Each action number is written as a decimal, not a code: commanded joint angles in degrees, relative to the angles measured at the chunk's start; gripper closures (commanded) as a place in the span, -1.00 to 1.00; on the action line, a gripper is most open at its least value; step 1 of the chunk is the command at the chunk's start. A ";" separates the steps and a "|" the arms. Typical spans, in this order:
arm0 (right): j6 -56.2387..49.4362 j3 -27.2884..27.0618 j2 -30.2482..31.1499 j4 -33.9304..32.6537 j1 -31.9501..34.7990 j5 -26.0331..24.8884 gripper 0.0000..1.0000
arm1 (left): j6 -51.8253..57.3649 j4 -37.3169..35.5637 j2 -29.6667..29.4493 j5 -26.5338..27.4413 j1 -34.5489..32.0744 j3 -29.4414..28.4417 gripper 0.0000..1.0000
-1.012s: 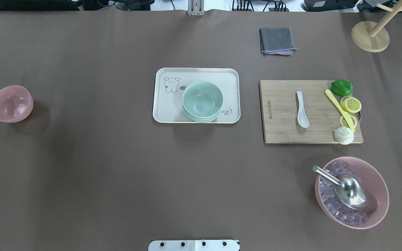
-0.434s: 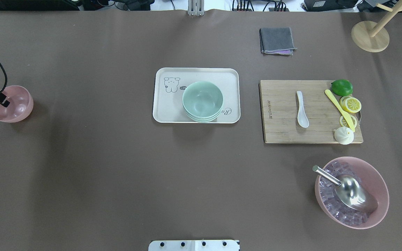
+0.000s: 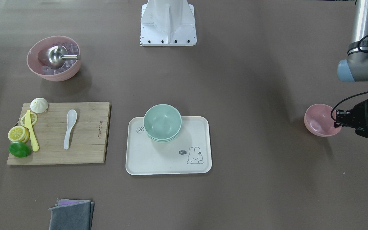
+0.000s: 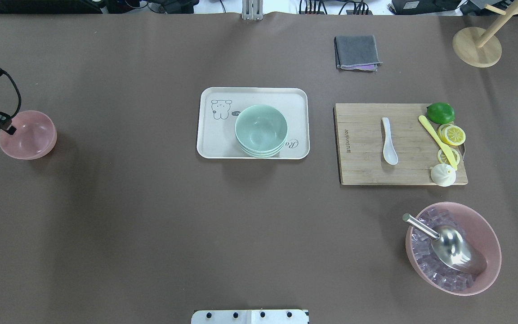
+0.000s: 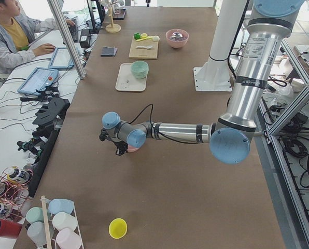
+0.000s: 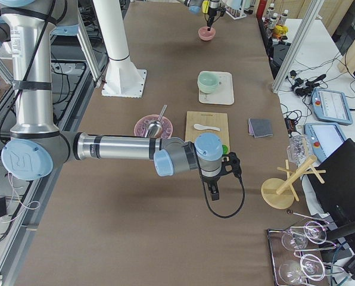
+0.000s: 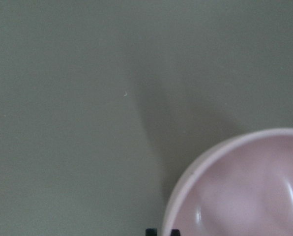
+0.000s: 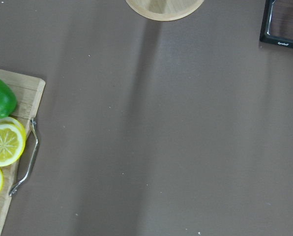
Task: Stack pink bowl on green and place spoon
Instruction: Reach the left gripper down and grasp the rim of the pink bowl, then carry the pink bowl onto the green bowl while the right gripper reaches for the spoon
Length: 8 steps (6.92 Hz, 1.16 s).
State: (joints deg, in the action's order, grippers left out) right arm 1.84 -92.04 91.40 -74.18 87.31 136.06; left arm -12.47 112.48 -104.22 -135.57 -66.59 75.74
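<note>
The small pink bowl (image 4: 27, 135) is at the table's far left; it also shows in the front view (image 3: 319, 119) and the left wrist view (image 7: 245, 191). My left gripper (image 4: 9, 129) is shut on its left rim. I cannot tell whether the bowl is off the table. The stacked green bowls (image 4: 261, 130) stand on the white tray (image 4: 250, 95) at the centre. The white spoon (image 4: 388, 140) lies on the wooden cutting board (image 4: 362, 166). My right gripper (image 6: 214, 193) hangs beyond the board's right end; I cannot tell whether it is open or shut.
A lime, lemon slices, a yellow knife and a bun lie along the board's right edge. A large pink bowl (image 4: 488, 243) with ice cubes and a metal scoop stands at the near right. A grey cloth (image 4: 357, 51) and a wooden stand (image 4: 475, 47) are at the back.
My left gripper came onto the pink bowl's rim and the bowl has shifted a little to the right with it. Nothing else moved.
</note>
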 commanded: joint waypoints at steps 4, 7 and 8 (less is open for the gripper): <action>36.94 -12.00 -1.21 0.09 -19.31 -2.53 -1.00 | -40.64 -22.77 -25.87 4.74 14.68 16.11 1.00; 47.81 -10.98 -7.36 -0.09 -30.42 -6.93 -1.00 | -52.46 -22.30 -38.11 12.59 24.30 7.37 1.00; 47.82 -9.49 -8.59 -0.09 -31.22 -7.03 -1.00 | -53.96 -18.64 -38.51 14.79 26.32 5.66 1.00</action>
State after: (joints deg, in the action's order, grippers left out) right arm 48.74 -102.90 84.36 -74.24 57.80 129.74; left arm -64.10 91.18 -140.63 -123.33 -42.75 84.27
